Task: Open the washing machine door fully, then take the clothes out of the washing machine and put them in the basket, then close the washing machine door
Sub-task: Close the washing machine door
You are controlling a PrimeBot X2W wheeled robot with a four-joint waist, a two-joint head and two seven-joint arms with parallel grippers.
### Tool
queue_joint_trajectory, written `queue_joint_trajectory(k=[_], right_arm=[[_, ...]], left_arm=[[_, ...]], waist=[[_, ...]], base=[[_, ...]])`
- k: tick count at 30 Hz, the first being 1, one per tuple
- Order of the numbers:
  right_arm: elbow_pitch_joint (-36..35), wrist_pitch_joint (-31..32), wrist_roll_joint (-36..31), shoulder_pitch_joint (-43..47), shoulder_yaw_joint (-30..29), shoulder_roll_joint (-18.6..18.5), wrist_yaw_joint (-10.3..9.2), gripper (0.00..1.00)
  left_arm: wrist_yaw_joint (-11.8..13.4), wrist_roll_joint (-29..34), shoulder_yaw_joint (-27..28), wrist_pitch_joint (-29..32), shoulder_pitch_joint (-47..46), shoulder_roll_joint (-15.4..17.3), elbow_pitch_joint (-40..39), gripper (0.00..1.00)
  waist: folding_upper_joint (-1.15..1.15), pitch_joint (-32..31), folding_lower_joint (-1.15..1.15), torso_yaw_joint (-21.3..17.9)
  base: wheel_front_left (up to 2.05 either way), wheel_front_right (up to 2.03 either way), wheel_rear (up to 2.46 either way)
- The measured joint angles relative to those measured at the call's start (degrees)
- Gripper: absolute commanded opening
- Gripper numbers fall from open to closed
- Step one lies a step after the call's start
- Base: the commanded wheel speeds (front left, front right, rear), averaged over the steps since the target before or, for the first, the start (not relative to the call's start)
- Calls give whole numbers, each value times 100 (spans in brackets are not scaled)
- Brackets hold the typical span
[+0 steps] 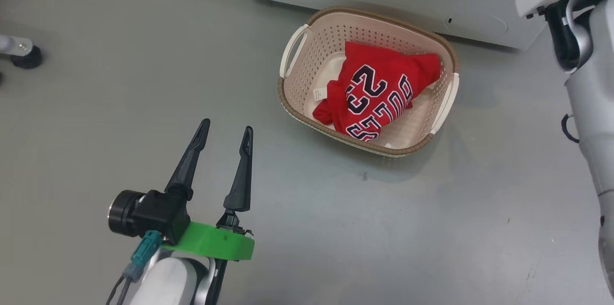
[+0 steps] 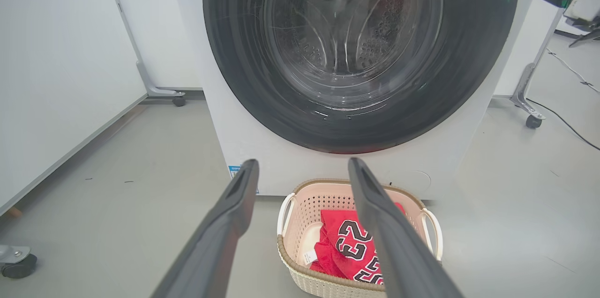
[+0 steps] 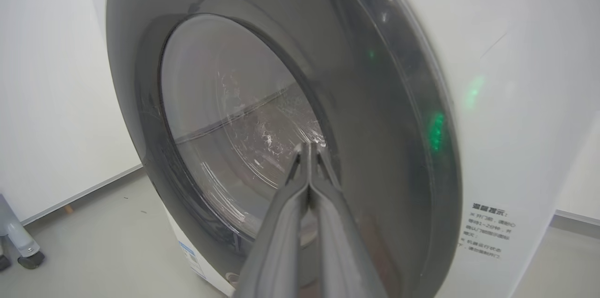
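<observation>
The cream basket (image 1: 446, 55) stands on the floor in front of the white washing machine (image 1: 383, 3). A red jersey, the clothes (image 1: 379, 89), lies inside it. The washing machine door (image 2: 468, 54), a black rim around clear glass, lies flat against the machine's front. My left gripper (image 1: 227, 126) hovers open and empty over the floor to the left of the basket (image 2: 300, 223), pointing at the machine (image 2: 243, 134). My right gripper (image 3: 307, 144) is shut with nothing between its fingers. Its tips are at the door (image 3: 375, 124), near where the glass meets the black rim.
A castor wheel (image 1: 26, 55) of a stand sits at the far left. White panels (image 2: 56, 78) flank the machine, with another wheeled foot (image 2: 532, 120) and a cable (image 2: 562, 124) on the right. Open grey floor lies around the basket.
</observation>
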Motion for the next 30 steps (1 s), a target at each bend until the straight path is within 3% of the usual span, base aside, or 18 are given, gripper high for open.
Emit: queue_joint_trajectory(k=[6, 8, 10, 11, 30], right_arm=[[-215, -54, 110, 524, 53, 198, 0, 3], [-274, -54, 207, 734, 52, 268, 0, 38], [-316, -54, 291, 967, 49, 335, 0, 96], [-336, -54, 323, 1088, 32, 360, 0, 100], [-1326, -54, 261, 2934, -404, 639, -147, 100]], left_arm=[[42, 141, 163, 0, 2, 0, 40, 100], [42, 182, 225, 0, 4, 0, 56, 100], [42, 204, 282, 0, 9, 0, 76, 100], [42, 219, 296, 0, 10, 0, 92, 100], [-20, 286, 547, 0, 276, 56, 258, 100]], waist=[[0, -187, 0, -227], [0, -255, 0, -309], [0, -335, 0, -388], [0, -377, 0, -426], [0, -1051, 0, -1321]], base=[[0, 0, 0], [0, 0, 0], [0, 0, 0], [0, 0, 0], [0, 0, 0]])
